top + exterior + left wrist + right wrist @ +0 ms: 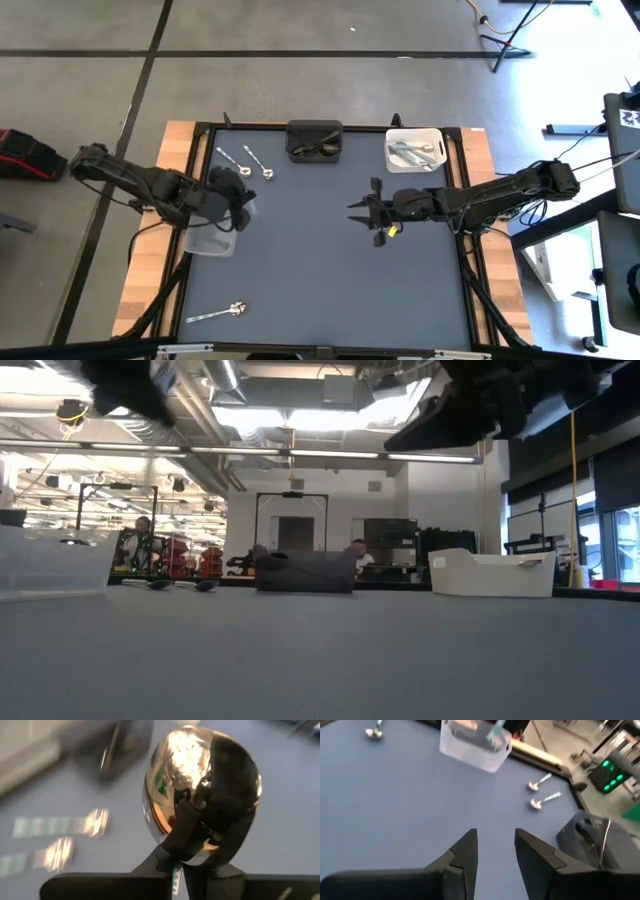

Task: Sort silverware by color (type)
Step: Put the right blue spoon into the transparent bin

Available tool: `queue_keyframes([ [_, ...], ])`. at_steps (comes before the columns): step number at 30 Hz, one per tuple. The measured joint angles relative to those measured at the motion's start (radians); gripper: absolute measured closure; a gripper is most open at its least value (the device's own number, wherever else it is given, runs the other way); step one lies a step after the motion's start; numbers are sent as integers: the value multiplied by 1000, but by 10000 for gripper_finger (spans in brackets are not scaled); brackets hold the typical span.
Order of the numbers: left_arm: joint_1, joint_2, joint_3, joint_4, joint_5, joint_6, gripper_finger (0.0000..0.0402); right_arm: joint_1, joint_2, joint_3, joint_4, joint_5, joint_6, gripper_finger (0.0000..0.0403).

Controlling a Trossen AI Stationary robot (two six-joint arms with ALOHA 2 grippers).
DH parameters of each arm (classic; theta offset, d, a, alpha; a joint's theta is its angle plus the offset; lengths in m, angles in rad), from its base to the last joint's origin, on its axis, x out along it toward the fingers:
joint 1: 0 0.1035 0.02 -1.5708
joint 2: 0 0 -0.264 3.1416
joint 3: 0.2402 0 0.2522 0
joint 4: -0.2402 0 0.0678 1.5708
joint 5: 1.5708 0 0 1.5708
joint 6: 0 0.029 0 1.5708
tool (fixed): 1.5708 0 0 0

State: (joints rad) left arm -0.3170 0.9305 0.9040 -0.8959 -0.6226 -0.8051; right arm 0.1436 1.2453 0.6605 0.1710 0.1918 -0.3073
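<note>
Left tool clamping shiny spoon above clear bin.

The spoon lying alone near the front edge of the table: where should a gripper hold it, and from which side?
Grip the spoon at mid-handle, coming straight down from above. It lies flat, its thin handle running along the table's width, so the fingers should close across it.

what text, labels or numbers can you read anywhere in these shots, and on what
None can be read.
The white bin, black bin and clear bin show no labels.
The spoon held in the left end effector reflects only glare.
The right end effector bears a small yellow tag.
</note>
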Motion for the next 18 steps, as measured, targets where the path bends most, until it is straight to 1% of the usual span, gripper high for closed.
queue_keyframes([
  [3,28,16,41,-203,134,-177,386,0,0,0,-19,0,13,283],
  [6,47,20,49,-335,256,-299,386,0,0,0,-11,0,15,283],
  [9,63,51,49,-461,321,-423,386,0,0,0,-11,0,15,283],
  [11,74,82,48,-545,360,-466,386,0,0,0,-9,0,15,283],
  [13,84,115,48,-580,396,-483,386,0,0,0,-8,0,15,283],
  [18,88,190,48,-550,488,-443,386,0,0,0,-5,0,15,283],
])
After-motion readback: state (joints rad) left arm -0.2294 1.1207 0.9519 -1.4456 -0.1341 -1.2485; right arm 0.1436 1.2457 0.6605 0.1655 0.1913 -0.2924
